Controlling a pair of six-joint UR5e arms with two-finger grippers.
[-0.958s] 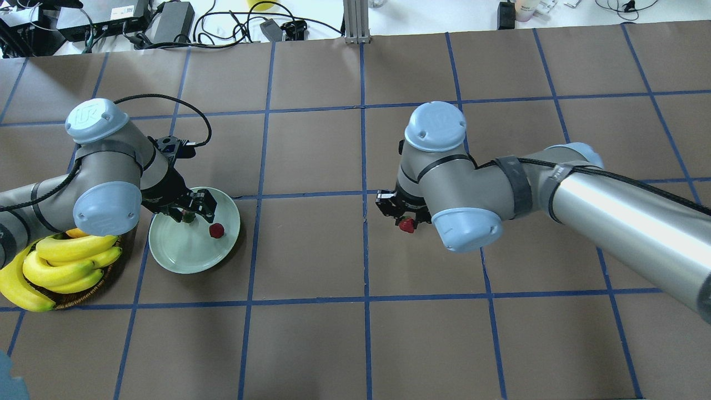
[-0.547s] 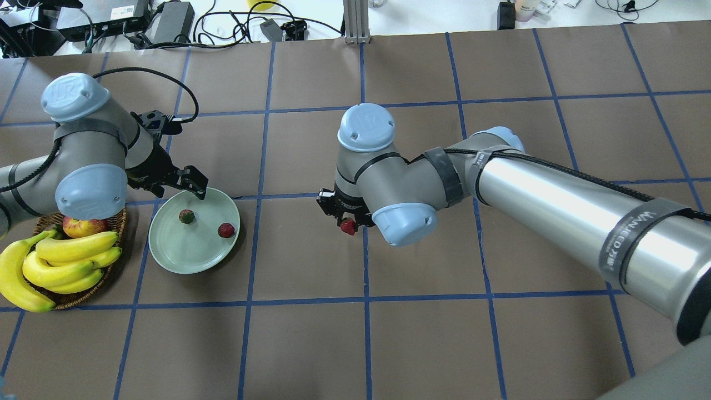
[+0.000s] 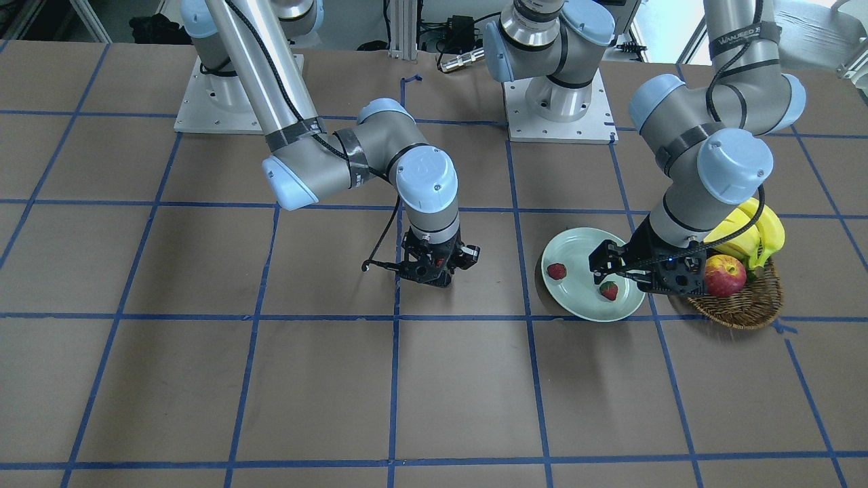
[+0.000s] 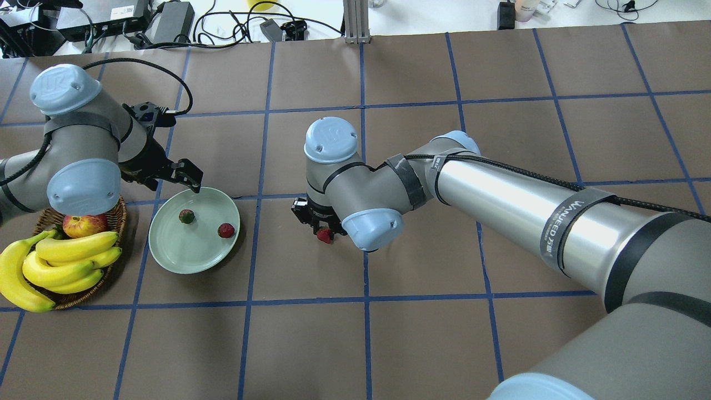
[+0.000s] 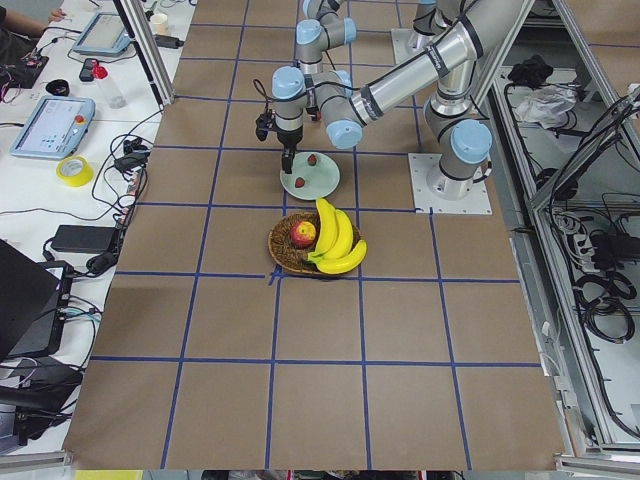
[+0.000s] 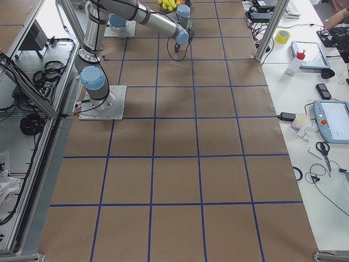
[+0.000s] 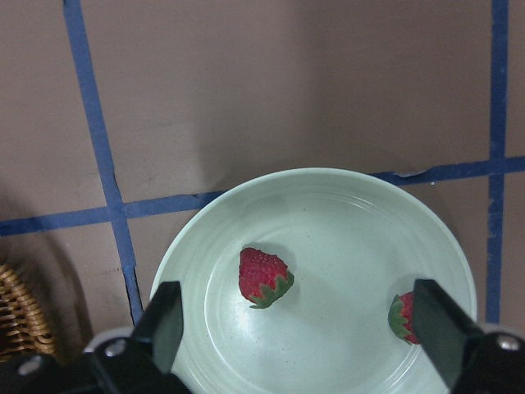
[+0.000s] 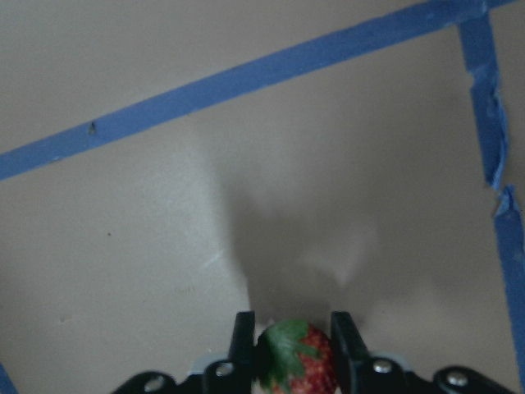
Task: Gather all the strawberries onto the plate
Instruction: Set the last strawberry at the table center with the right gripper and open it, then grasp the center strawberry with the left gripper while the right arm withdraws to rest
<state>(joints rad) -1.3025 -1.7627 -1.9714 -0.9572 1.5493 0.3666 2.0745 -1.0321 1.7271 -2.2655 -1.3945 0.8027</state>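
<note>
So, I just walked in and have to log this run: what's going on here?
Two strawberries lie on the plate, and the left gripper hovers open and empty over its edge. The right gripper is shut on the third strawberry, above the table beside the plate, not yet over it.

Plate (image 4: 189,253): round, shallow, pale mint green, flat on the table. Two berries lie in it, apart. The first strawberry (image 4: 186,216) is near the middle and the second strawberry (image 4: 226,230) near the right rim. The third strawberry (image 4: 324,235), red with a green top, is pinched in the right gripper (image 8: 294,341), well apart from the plate.
</note>
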